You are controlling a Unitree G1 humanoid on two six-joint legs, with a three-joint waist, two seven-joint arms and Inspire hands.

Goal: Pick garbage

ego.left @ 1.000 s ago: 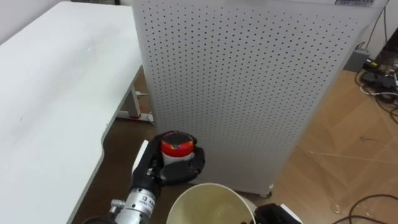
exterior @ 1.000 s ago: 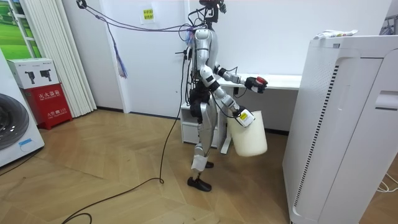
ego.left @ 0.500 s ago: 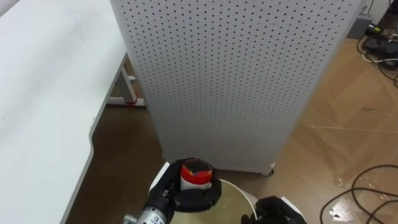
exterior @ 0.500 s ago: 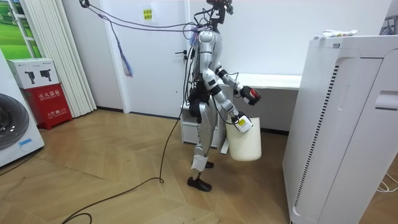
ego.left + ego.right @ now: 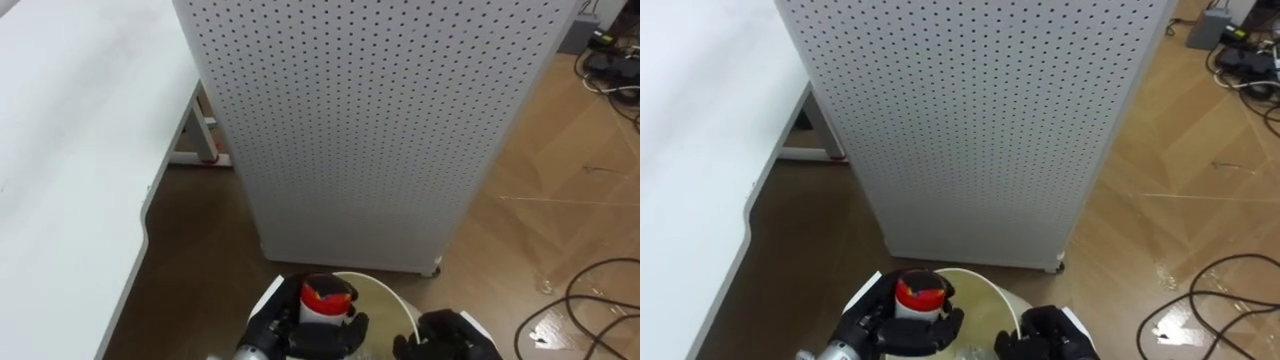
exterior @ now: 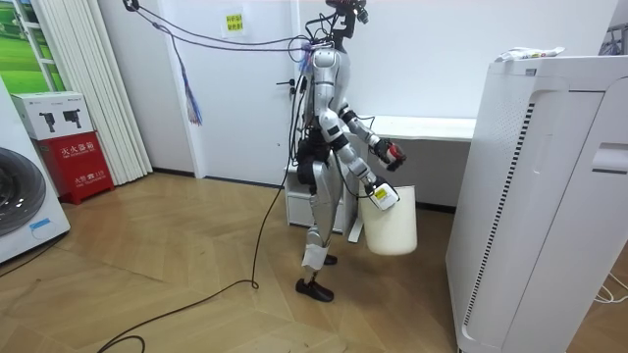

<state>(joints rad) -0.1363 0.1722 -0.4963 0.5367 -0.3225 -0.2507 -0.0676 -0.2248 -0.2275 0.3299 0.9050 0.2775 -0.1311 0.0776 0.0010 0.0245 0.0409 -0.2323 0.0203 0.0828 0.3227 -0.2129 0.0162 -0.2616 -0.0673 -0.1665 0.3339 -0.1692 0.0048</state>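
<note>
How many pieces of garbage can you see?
1: a red-topped container, held in the left hand above the bucket. More may be hidden inside the bucket.

A lab-like test room — washing machine [image 6: 18, 211], white desk [image 5: 70, 150], perforated cabinet [image 5: 370, 130].

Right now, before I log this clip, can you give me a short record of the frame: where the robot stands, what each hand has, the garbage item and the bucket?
stance: standing between the white table and the perforated white cabinet
left hand: curled round a red-capped container
right hand: grips the bucket at its rim
red-capped container: upright, held above the bucket's mouth, not yet dropped
bucket: cream, open-topped, hanging clear of the wooden floor in the room view
</note>
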